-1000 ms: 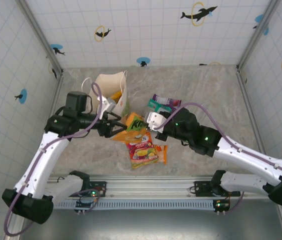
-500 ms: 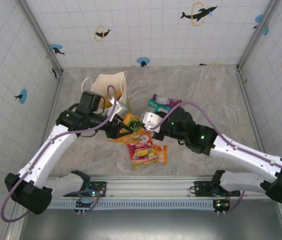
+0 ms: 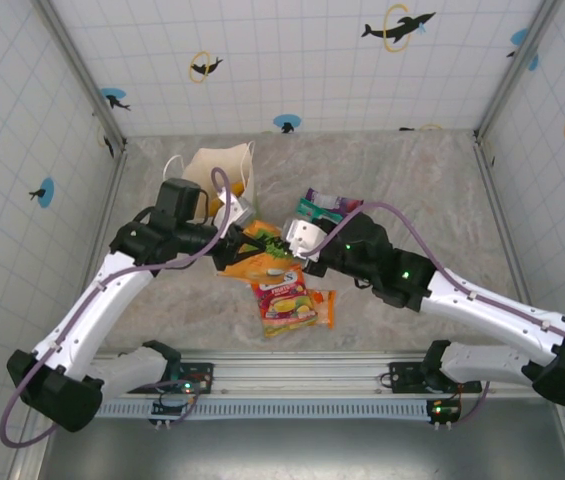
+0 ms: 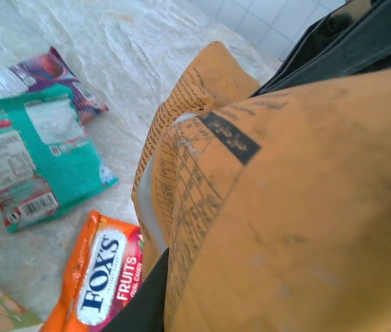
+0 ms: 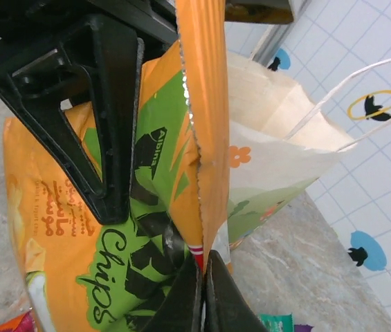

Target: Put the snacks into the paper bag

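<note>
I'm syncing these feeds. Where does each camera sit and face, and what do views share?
Top external: above and behind the bases, looking down at the table; both arms, left gripper and right gripper.
Left wrist: on that wrist, close against the orange chips packet, teal packet and FOX'S packet beyond; own dark finger below.
Right wrist: facing the paper bag; own fingertips at bottom.
Shared: all see the orange chips packet.

Marbled tabletop (image 3: 412,180), dolphin-stickered tiled walls (image 3: 292,60)

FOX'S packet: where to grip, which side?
Probably its near short end, from above. The FOX'S packet lies flat on the table, so only an edge gives bite; that end is farthest from the orange chips packet.
</note>
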### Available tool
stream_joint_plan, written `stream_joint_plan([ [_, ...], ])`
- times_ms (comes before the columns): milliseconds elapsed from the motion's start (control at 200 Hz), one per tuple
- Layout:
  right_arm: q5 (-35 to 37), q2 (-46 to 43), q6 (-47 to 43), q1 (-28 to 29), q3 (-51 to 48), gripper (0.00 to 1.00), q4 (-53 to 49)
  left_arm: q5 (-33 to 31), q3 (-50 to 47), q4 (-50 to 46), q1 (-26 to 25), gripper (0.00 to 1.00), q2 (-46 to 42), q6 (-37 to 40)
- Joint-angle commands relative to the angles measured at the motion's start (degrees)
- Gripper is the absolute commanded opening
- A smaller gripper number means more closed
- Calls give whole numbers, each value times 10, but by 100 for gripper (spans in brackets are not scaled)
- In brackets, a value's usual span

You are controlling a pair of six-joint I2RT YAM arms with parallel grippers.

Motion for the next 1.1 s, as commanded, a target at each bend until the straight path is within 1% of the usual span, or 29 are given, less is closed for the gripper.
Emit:
stream_joint_plan([
  [0,44,-29,9,4,-13,36,47,-17,-3,56,-6,14,-29,-23],
  [40,61,-41,15,4,-24,42,59,-34,-3,67,-5,13,-36,-35],
  [105,84,-66,27,2,-50,49,101,-60,-2,87,-5,12,-48,-58],
  [205,88,-109,51,-11,-98,52,156,-96,-2,125,-5,11,-72,-88],
  [355,66,-151,101,-46,-137,53,181,-177,4,190,-6,12,-103,-124],
  [480,59,-162,120,-57,-152,53,178,-243,3,260,-6,13,-128,-167],
  [611,59,-164,124,-60,-159,52,174,-259,4,328,-6,11,-142,-186],
  [761,60,-164,130,-64,-166,52,178,-319,5,387,-6,9,-149,-195],
  [866,60,-163,132,-65,-170,52,178,-381,8,409,-5,9,-144,-194],
  [971,61,-161,134,-67,-173,52,181,-438,17,410,-5,9,-130,-190],
  [1096,58,-160,138,-70,-180,51,187,-480,8,417,-6,9,-116,-182],
])
